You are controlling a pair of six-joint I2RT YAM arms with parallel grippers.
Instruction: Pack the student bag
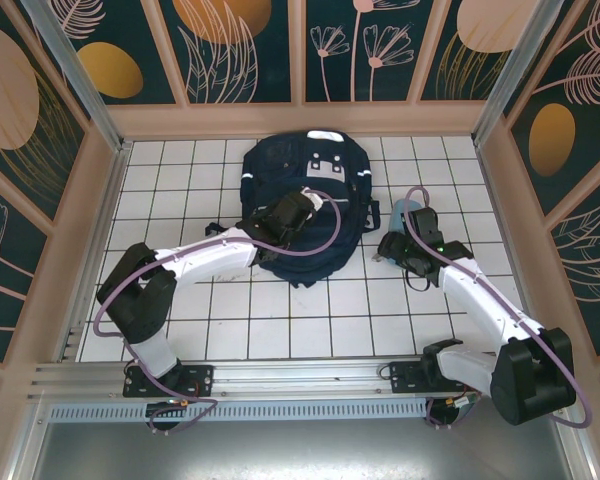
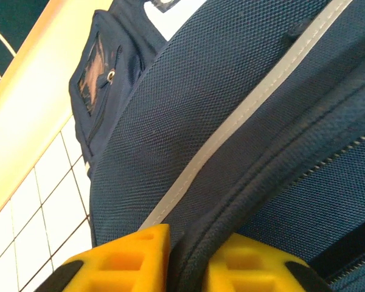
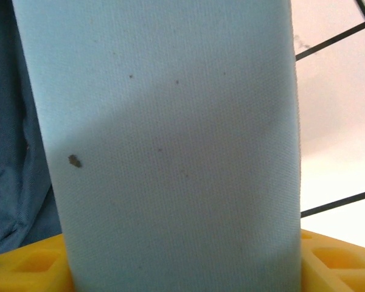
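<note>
**A:** Where is the student bag [image 1: 280, 170] lying?

**B:** It is lying flat on the white-tiled table [image 1: 280, 315], toward the far middle. Its white patches are pointing at the back wall.

**A:** What is the left end effector [image 1: 318, 200] doing?

**B:** It is reaching in from the left and resting over the middle of the bag. In the left wrist view its yellow fingers [image 2: 134, 258] are standing close together. A raised ridge of navy fabric is running up between them, so it is pinching the bag there. A pale stripe [image 2: 231, 128] is crossing the fabric just above the pinch.

**A:** And the right end effector [image 1: 398, 228]?

**B:** It is sitting just beside the bag's right edge, at a pale blue item [image 1: 408, 208] up above the tiles. In the right wrist view the item's woven surface [image 3: 170, 121] is standing between the two yellow fingers. They are spreading fairly wide, one on each side of it.

**A:** Is it gripping the item?

**B:** I cannot tell. The fingers are meeting the item's edges at the bottom of the view, but whether they are pressing on it is not showing.
</note>
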